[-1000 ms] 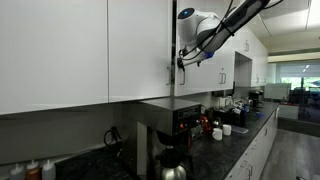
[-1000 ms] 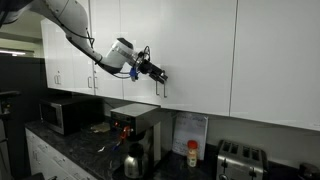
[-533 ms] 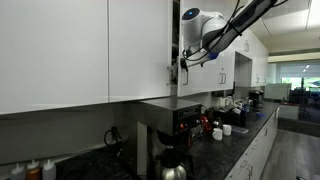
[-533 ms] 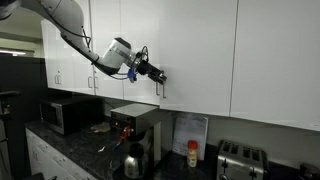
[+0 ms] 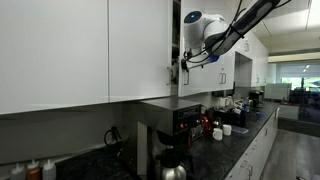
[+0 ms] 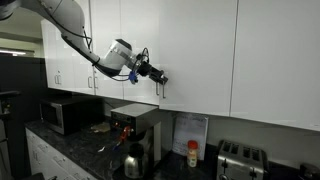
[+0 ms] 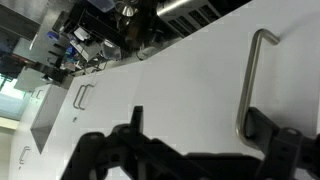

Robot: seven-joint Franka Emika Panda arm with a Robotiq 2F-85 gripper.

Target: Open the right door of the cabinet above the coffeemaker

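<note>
The right door (image 6: 200, 50) of the cabinet is a glossy white panel that fills much of the wrist view (image 7: 170, 90). Its silver bar handle (image 7: 250, 80) runs along its left edge (image 6: 160, 88). My gripper (image 7: 198, 118) is open and wide. One finger (image 7: 266, 128) sits against the upper end of the handle, while the other finger (image 7: 135, 118) rests apart on the bare panel. In both exterior views the gripper (image 5: 181, 68) (image 6: 158, 76) is at the seam between the two doors, where a dark gap (image 5: 176, 40) shows in one of them. The black coffeemaker (image 5: 168, 140) (image 6: 135, 130) stands on the counter below.
The matching left door (image 5: 140, 50) hangs beside the gap. A microwave (image 6: 62, 113), a toaster (image 6: 238, 158) and a small red and white container (image 6: 192, 153) stand on the dark counter. More white cabinets (image 5: 245, 60) and small items (image 5: 225, 125) line the far end.
The gripper has drifted slightly outward from the cabinet front, and the dark gap at the door seam has widened a little.
</note>
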